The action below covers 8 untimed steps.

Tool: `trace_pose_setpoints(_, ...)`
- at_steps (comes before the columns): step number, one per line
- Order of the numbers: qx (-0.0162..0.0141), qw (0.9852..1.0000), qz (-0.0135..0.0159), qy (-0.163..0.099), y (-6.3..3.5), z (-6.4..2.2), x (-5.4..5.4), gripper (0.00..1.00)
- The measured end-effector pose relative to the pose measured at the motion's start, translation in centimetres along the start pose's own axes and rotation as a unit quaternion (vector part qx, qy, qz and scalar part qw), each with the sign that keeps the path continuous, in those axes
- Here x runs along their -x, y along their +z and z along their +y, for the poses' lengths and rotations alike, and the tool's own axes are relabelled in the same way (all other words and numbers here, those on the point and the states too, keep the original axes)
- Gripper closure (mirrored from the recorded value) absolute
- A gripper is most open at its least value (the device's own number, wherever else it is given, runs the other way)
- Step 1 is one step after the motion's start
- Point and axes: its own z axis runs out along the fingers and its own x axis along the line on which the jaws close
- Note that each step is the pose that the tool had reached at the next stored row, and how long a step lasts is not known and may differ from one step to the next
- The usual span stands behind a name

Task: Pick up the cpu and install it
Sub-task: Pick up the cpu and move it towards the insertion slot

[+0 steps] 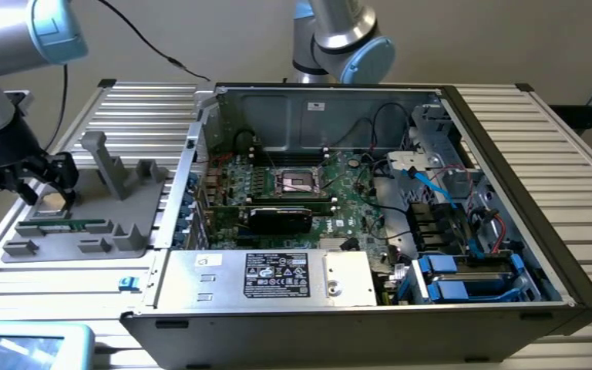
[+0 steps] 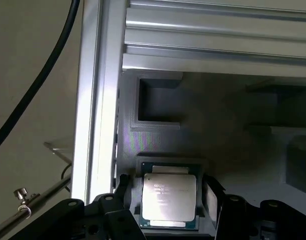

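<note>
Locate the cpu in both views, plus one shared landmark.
Exterior view: cpu at the exterior view's left, on the grey tray, under the gripper.
Wrist view: cpu in a tray pocket, between the gripper's fingers.
Shared landmark: the grey tray.

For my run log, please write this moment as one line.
gripper: open, straddling cpu | cpu: flat in grey holder | lifted: no

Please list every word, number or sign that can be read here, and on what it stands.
Nothing can be read letter for letter.
The label on the power supply: print and symbols, too small.
The top of the cpu: faint lines of print, blurred.
The sticker on the back wall of the case: too small.
</note>
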Motion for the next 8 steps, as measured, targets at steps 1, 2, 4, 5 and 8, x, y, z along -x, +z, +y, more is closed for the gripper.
trace_pose_setpoints(1, 0.0, 1.0, 0.0001, 0.0, 0.01, -0.06, -0.01, 0.33)
trace_pose_setpoints(2, 0.0, 1.0, 0.0001, 0.0, 0.03, -0.11, -0.01, 0.33)
trace_pose_setpoints(4, 0.0, 1.0, 0.0, 0.0, 0.03, -0.11, -0.01, 0.33)
trace_pose_setpoints(5, 0.0, 1.0, 0.0, 0.0, 0.03, -0.11, -0.01, 0.33)
trace_pose_setpoints(8, 0.0, 1.0, 0.0001, 0.0, 0.02, -0.12, -0.01, 0.33)
